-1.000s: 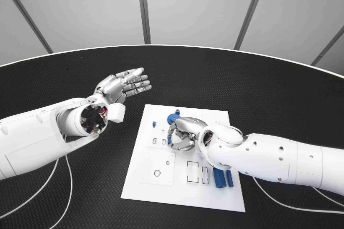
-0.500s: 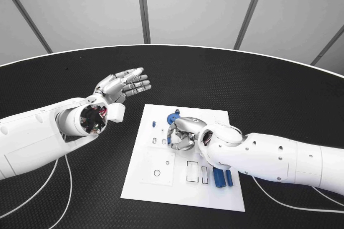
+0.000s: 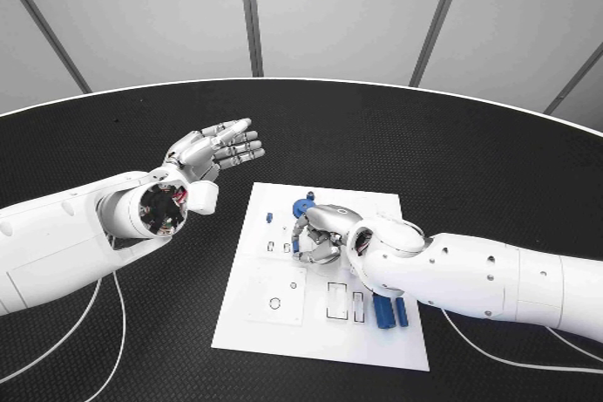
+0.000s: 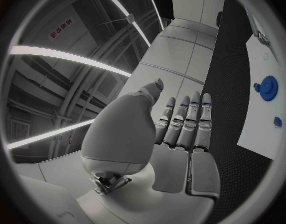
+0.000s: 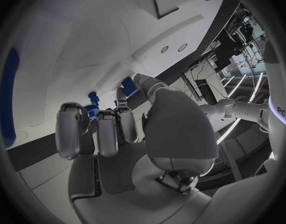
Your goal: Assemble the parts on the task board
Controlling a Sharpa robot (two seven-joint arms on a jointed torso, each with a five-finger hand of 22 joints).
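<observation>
I see the left hand (image 3: 216, 149) raised over the desk (image 3: 477, 158), fingers spread, holding nothing. The right hand (image 3: 321, 234) curls down on the task board (image 3: 270, 319) beside the blue gear (image 3: 303, 207); whether it grips anything I cannot tell.

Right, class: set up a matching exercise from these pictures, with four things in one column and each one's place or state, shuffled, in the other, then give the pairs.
Things:
1. left hand
2. right hand
3. blue gear
4. two blue bars

Places or states:
A. lying side by side near the task board's near right corner
B. raised above the black table, fingers straight, holding nothing
C. on the board's far part
D. fingers curled, down on the board's middle

Pairs: 1-B, 2-D, 3-C, 4-A
</observation>
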